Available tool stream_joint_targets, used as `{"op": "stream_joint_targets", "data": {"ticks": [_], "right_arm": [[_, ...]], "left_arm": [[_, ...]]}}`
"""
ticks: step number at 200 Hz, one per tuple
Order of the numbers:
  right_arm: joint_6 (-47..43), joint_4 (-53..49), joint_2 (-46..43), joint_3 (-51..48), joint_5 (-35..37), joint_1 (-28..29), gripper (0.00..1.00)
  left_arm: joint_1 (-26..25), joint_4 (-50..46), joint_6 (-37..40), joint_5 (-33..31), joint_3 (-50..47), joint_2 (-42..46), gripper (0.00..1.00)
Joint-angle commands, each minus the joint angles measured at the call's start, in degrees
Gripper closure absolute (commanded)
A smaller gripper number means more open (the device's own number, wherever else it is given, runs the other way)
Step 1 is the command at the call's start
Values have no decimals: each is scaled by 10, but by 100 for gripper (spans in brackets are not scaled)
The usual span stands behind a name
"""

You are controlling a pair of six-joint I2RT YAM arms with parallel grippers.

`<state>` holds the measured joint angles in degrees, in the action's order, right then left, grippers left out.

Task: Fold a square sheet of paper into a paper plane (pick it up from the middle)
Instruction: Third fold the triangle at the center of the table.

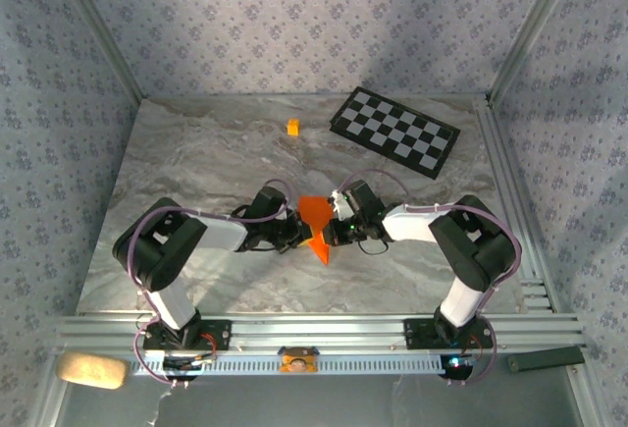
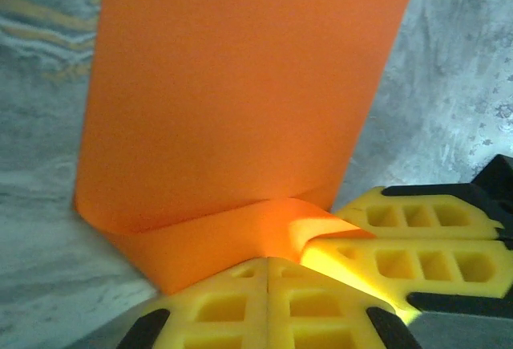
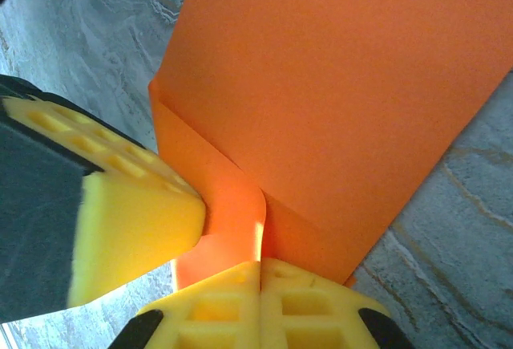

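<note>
left gripper (image 2: 267, 267) pressed together, pinching curled lower fold of square sheet of paper (image 2: 240, 100). right gripper (image 3: 260, 269) pinches same fold, just beside it. sheet stands upright between them, mid-table.
risk: grips so close together, so any pull apart tears paper or slips it free; uneven pinch skews crease.
cube (image 1: 292, 127) and checkered board (image 1: 394, 130) lie loose on table (image 1: 196, 152), in no container.

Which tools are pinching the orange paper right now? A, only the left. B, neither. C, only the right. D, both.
D: the left tool and the right tool are each shut on the folded edge of the orange paper.
</note>
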<state>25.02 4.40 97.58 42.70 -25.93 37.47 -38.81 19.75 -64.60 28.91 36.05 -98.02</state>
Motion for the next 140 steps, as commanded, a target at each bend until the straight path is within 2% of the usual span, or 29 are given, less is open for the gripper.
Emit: {"op": "stream_joint_targets", "data": {"ticks": [1,59,120,140], "right_arm": [[-4,-39,16,-6,24,-2,94],[3,-42,-2,-2,14,-3,90],[49,-87,-85,1,31,-23,65],[72,-80,-112,-14,13,-33,64]], "left_arm": [[-4,-7,11,-7,2,-14,100],[-6,-42,30,-18,9,-18,100],[-6,-53,39,-20,14,-23,100],[-6,-52,38,-20,14,-22,100]]}}
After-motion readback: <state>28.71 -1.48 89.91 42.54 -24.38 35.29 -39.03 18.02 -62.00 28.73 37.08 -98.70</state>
